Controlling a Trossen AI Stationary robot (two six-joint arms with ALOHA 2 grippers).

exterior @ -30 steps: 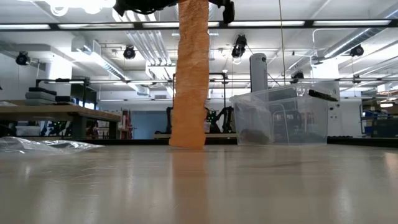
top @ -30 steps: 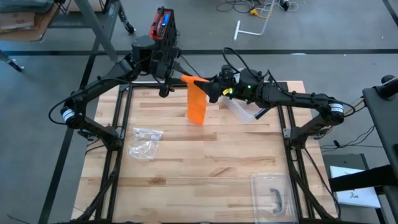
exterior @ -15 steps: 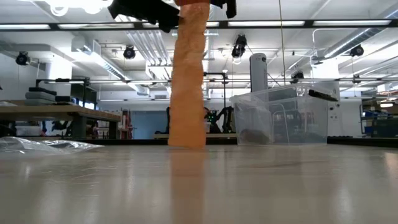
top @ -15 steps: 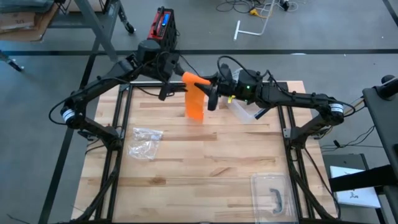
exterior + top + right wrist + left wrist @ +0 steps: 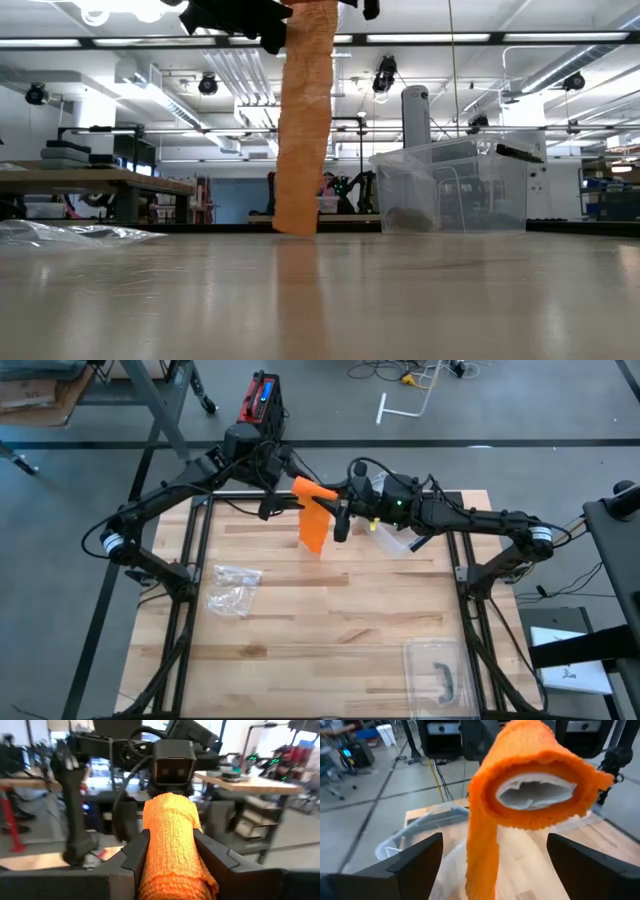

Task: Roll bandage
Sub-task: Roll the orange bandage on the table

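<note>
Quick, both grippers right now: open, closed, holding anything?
Left gripper: open, fingers apart either side of the bandage roll, holding nothing.
Right gripper: shut on the bandage roll.

Robotics lab/workshop: ceiling strip lights (image 5: 560,38), exposed ducts (image 5: 235,70), workbench (image 5: 80,180), floor cables (image 5: 385,372), concrete floor.

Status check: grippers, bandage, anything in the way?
Left gripper open, facing the roll's end. Right gripper shut on orange bandage roll, tail hanging to the table. Clear plastic bin close beside the tail, apart.
</note>
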